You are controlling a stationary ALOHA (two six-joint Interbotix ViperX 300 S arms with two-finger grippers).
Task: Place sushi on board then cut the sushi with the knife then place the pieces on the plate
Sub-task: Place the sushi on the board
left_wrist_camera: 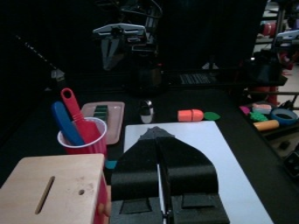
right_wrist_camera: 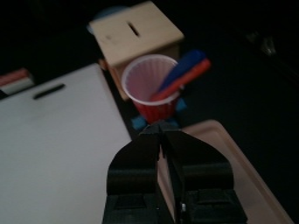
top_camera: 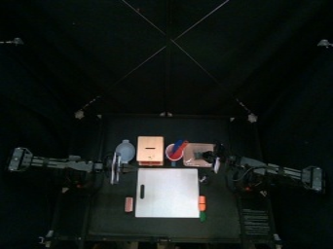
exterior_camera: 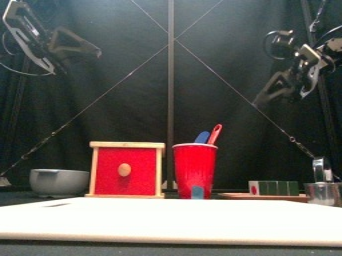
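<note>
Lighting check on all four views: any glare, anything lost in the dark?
Top view: the white board is the one bright patch; both arms show plainly against the dark. Front view: the board glares pale along the bottom; red cup and wooden box evenly lit. Left wrist view: left gripper a dark silhouette over the bright board. Right wrist view: right gripper likewise; cup well lit.

Board (exterior_camera: 171, 222) a blurred band across the front view, knives (exterior_camera: 211, 134) with blades hidden inside the cup (exterior_camera: 195, 168), metal cutter (exterior_camera: 325, 192) cut off at that view's edge, small toy (top_camera: 128, 202) beside the board too tiny from above to name, tray (right_wrist_camera: 239, 162) cut off in the right wrist view
</note>
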